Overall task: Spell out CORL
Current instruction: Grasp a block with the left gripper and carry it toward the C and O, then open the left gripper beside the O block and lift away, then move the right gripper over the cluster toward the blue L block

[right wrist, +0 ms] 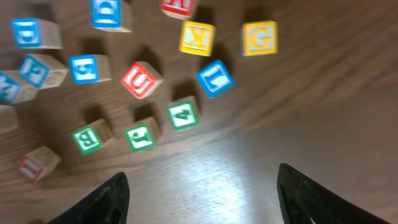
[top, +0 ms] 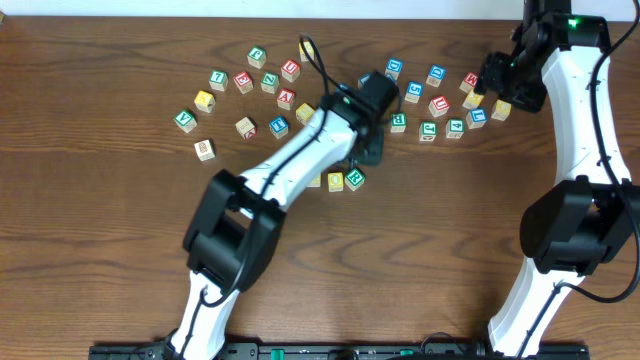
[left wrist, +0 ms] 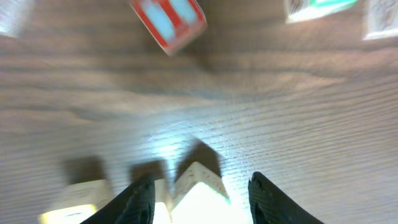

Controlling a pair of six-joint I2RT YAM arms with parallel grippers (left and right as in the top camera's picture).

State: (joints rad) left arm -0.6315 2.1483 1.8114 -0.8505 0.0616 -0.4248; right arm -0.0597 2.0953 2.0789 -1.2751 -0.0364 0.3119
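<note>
Left hand (left wrist: 201, 178) released astride the end cube (left wrist: 199, 196) of the row (top: 335, 181); right hand (right wrist: 202, 173) open, empty. Placing step apparently ending; next, fetch a blue cube farther left, past the L cube (right wrist: 215, 78).

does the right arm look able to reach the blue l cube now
Probably yes: the right gripper has open jaws and the blue L cube lies ahead with nothing between. The green 4 cube close beside it might get nudged.

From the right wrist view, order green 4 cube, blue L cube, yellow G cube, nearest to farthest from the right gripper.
1. green 4 cube, just ahead of right gripper
2. blue L cube, beyond, slightly right
3. yellow G cube, farthest, upper right
</note>
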